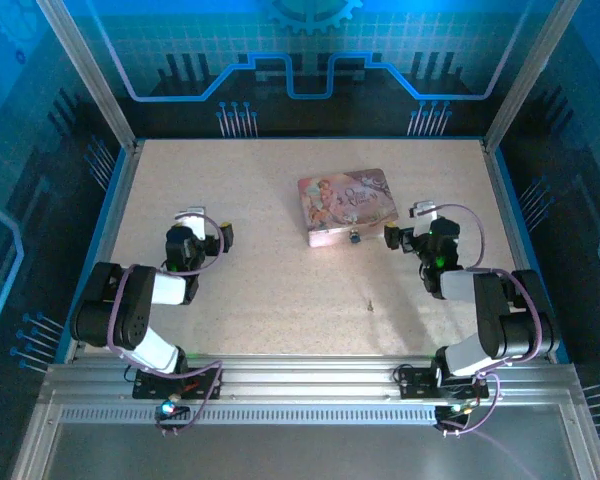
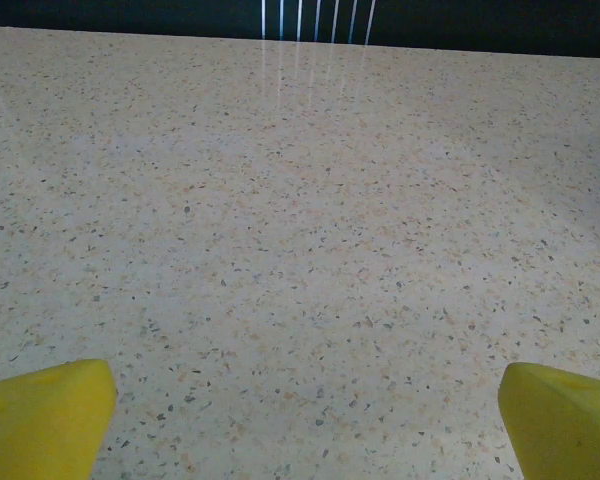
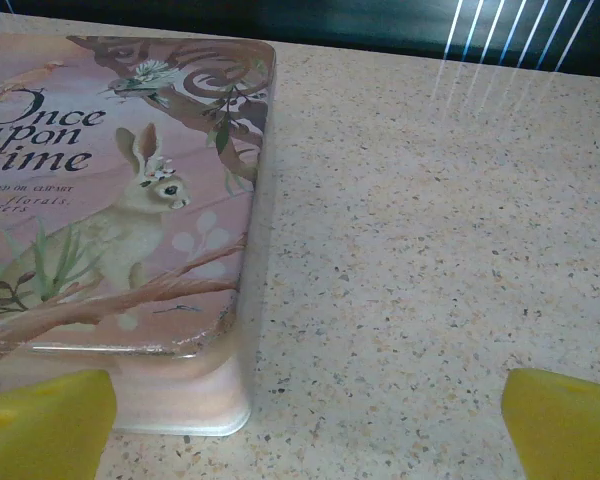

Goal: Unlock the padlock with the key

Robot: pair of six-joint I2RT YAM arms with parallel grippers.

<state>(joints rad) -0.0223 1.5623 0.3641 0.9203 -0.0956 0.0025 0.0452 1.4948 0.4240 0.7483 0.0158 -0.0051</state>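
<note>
A robotics lab work cell: aluminium rail (image 1: 310, 385), speckled table (image 1: 250, 190), blue circuit-patterned panels (image 1: 310, 35) walling 3 sides.

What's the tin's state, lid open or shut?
Shut. The tin lies flat on the table, its lid seated down on the base along the visible edge and corner.

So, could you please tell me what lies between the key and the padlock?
Only bare table: in the top view the key lies alone on the speckled surface, apart from the padlock at the near edge of the tin.
</note>
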